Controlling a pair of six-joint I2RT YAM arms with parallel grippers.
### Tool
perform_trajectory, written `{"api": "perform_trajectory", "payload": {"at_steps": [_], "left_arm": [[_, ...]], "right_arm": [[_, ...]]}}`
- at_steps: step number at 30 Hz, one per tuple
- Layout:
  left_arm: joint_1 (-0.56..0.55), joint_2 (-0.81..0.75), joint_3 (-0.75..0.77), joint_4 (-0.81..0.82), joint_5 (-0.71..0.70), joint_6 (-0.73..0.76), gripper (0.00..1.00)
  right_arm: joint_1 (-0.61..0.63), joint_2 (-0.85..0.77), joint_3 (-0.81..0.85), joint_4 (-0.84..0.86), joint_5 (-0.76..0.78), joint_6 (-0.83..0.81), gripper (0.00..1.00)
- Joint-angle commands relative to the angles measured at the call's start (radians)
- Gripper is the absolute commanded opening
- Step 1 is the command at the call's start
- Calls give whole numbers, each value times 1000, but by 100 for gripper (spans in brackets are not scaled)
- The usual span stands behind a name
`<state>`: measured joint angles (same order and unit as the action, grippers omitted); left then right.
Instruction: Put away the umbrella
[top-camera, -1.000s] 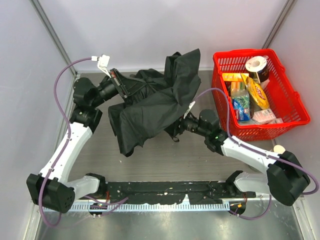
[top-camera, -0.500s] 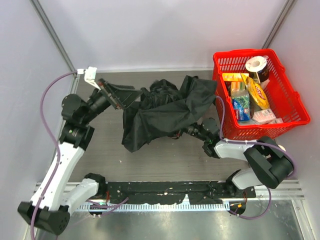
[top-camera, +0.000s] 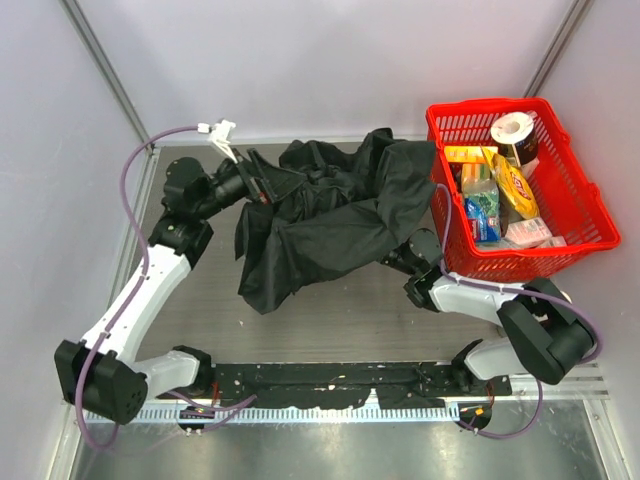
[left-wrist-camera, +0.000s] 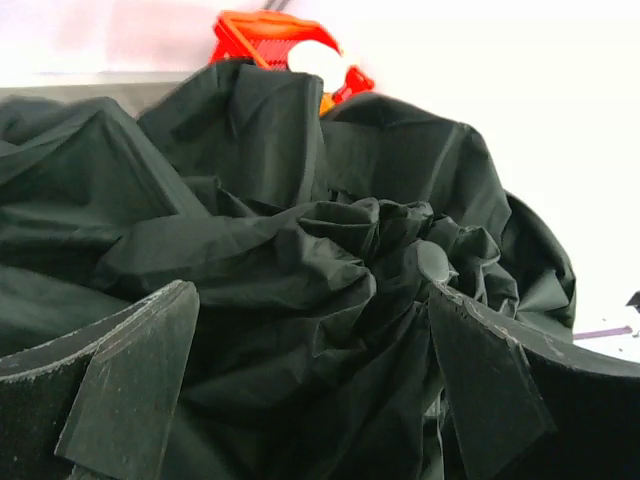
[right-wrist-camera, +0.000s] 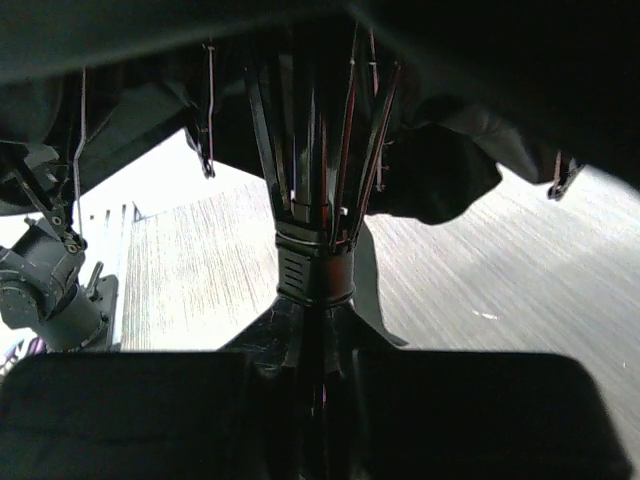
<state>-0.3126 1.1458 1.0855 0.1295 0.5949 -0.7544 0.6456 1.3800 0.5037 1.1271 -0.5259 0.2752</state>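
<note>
1. The left claw (top-camera: 270, 183) stands spread wide. Its two dark fingers (left-wrist-camera: 130, 400) are far apart and pinch nothing, and bunched black cloth fills the gap and rises just ahead of them.
2. That cloth is the canopy of the black matte-fabric folding umbrella (top-camera: 330, 225). The umbrella is held up half collapsed and rumpled above the grey table (top-camera: 330, 320), between the two claws.
3. The right claw (right-wrist-camera: 315, 350) sits tucked under the canopy's edge. It is pressed together on the umbrella's stem, just below the collar where the thin metal ribs (right-wrist-camera: 262, 130) gather.
4. To the right of the right claw and beyond it sits a red plastic mesh basket (top-camera: 590, 215) of packaged goods. The canopy's far corner appears to meet its left wall.
</note>
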Motion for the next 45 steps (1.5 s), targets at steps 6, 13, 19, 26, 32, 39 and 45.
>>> {"api": "perform_trajectory", "payload": {"at_steps": [6, 13, 19, 26, 32, 39, 45], "left_arm": [[-115, -109, -122, 263, -12, 127, 100], [-128, -81, -79, 133, -43, 148, 100], [-181, -72, -104, 167, -107, 167, 100], [-203, 21, -67, 228, -89, 136, 100], [-204, 91, -45, 318, -12, 40, 97], [-203, 101, -49, 372, 36, -26, 36], [-172, 48, -59, 381, -61, -49, 0]], "right_arm": [[-6, -68, 85, -13, -8, -25, 1], [-6, -65, 88, -16, -9, -14, 1], [-4, -58, 108, -29, -22, -10, 1], [-4, -67, 124, -73, -54, -27, 1], [-6, -93, 139, -171, -83, -71, 1], [-6, -110, 148, -234, -82, -97, 1], [-4, -153, 113, -366, 218, 7, 47]]}}
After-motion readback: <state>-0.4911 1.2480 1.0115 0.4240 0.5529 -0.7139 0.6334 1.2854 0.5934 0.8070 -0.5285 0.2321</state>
